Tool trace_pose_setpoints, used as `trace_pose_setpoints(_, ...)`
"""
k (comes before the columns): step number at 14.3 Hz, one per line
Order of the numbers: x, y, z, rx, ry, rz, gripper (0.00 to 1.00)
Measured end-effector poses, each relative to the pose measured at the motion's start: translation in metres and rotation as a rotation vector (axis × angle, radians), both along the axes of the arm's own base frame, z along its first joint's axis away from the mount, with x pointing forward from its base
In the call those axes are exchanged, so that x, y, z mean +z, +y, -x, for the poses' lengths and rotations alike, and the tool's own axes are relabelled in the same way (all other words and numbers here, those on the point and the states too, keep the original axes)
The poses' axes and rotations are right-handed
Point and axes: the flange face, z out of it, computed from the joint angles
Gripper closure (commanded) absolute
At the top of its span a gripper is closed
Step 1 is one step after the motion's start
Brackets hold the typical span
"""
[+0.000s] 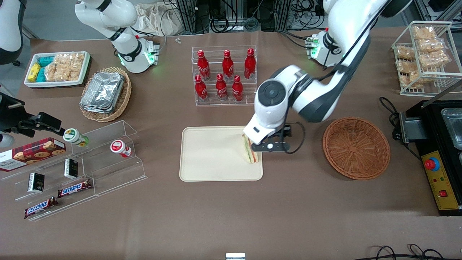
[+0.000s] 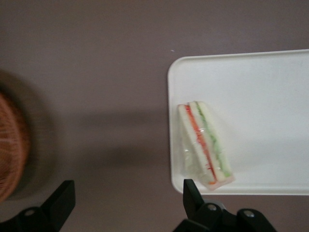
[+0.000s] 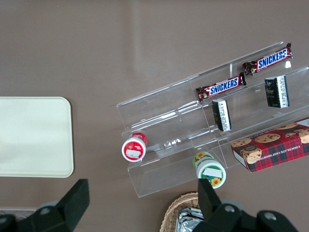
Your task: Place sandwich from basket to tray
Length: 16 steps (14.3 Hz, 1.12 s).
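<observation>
Our gripper [image 2: 129, 195] hangs above the table with its two fingers [image 2: 192, 193] spread wide and nothing between them. One finger sits just over the tray's edge, the other over bare tablecloth. In the front view the gripper [image 1: 270, 146] hovers at the tray's edge on the basket side.

Well below that finger lies the sandwich [image 2: 205, 145], on its side on the tray [image 2: 270, 96], close along the short rim and near a corner, with its red and green layers showing. From the front the sandwich [image 1: 250, 151] looks tucked against the wrist, inside the tray [image 1: 213, 159] but right at its margin. We judge the placing itself to be done.

Further out, the basket [image 1: 356, 147] sits empty toward the working arm's end of the table, well apart from the tray.

The risk from here, as we see it, lies in the retreat. The sandwich is very near the rim but far below the fingers, so a sideways move at this height would clear it. A straight lift looks safest to us. The soda bottles [image 1: 223, 76], farther from the front camera, stand near enough that a wide swing of the arm could brush them.
</observation>
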Motion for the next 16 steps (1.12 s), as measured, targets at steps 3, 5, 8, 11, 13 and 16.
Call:
trace_pose_setpoints(3,0.037,0.045,-0.013,-0.012,0.046,-0.015,0.0)
trace_pose_setpoints(5,0.058,0.086,-0.028,-0.025,0.09,0.007,0.0)
trace_pose_setpoints(8,0.093,0.144,-0.037,-0.005,0.136,0.063,0.0)
trace_pose_setpoints(11,0.132,0.191,-0.031,-0.006,0.149,0.077,0.0)
trace_pose_setpoints(13,0.156,0.224,-0.02,-0.032,0.184,0.079,0.0)
trace_pose_setpoints(16,0.19,0.297,-0.011,-0.06,0.184,0.081,0.0)
